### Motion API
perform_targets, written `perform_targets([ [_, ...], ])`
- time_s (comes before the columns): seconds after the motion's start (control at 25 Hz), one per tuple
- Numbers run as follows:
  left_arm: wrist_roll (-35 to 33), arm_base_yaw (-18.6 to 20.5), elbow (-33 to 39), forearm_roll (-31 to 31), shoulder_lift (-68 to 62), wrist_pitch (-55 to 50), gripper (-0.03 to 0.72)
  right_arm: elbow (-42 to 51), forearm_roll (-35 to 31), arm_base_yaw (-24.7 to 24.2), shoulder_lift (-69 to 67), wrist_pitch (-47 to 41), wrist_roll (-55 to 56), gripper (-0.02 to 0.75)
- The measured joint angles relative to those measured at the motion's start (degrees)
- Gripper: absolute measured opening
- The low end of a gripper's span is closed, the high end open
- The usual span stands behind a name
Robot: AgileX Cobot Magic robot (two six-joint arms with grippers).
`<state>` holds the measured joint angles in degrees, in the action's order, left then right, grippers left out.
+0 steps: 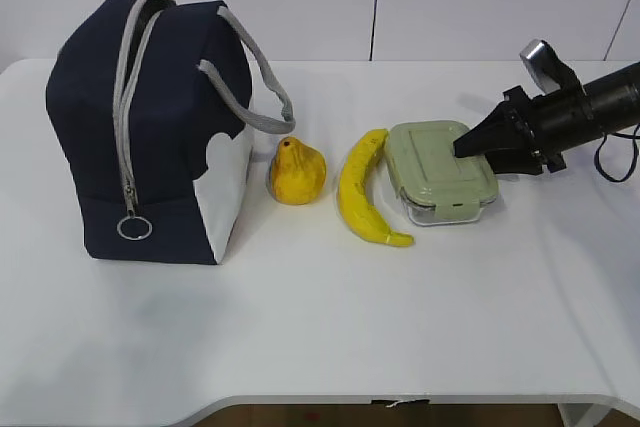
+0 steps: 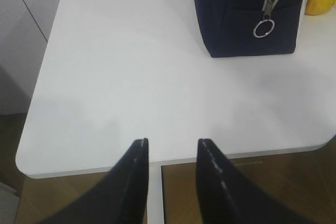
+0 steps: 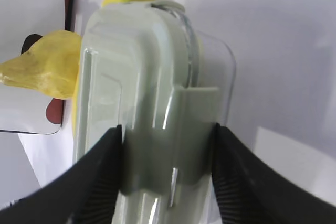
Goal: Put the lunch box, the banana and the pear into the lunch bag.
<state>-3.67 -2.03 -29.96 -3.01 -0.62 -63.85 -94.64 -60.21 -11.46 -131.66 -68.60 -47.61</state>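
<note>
The navy lunch bag (image 1: 150,137) stands upright at the left, its ring pull hanging low on the near face. Right of the bag lies the pear (image 1: 297,172), then the banana (image 1: 362,192), then the green-lidded lunch box (image 1: 440,172), all resting on the table. My right gripper (image 1: 468,145) reaches in from the right. Its fingers press on both long sides of the lunch box (image 3: 152,66) at its near end, my right gripper (image 3: 167,128) closing on it. Over the table's front left edge hangs my left gripper (image 2: 173,141), open and empty, well short of the bag (image 2: 247,24).
The white table (image 1: 330,327) runs wide in front of the objects. A white wall stands close behind it. In the left wrist view the table's near edge and rounded corner (image 2: 31,163) show, with brown floor below. Yellow fruit (image 3: 50,69) shows beyond the box.
</note>
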Motion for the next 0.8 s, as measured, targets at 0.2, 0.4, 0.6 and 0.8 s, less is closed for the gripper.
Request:
perform_targets([
  [0.2, 0.0, 0.0, 0.0, 0.0, 0.0, 0.0, 0.241, 0.0, -0.1, 0.0, 0.0, -0.4, 0.1, 0.379],
  [0.4, 0.0, 0.0, 0.0, 0.0, 0.0, 0.0, 0.241, 0.0, -0.1, 0.0, 0.0, -0.4, 0.8, 0.377],
  [0.6, 0.0, 0.0, 0.0, 0.0, 0.0, 0.0, 0.241, 0.0, -0.1, 0.0, 0.0, -0.4, 1.3, 0.373],
  [0.8, 0.0, 0.0, 0.0, 0.0, 0.0, 0.0, 0.241, 0.0, -0.1, 0.0, 0.0, -0.5, 1.8, 0.366],
])
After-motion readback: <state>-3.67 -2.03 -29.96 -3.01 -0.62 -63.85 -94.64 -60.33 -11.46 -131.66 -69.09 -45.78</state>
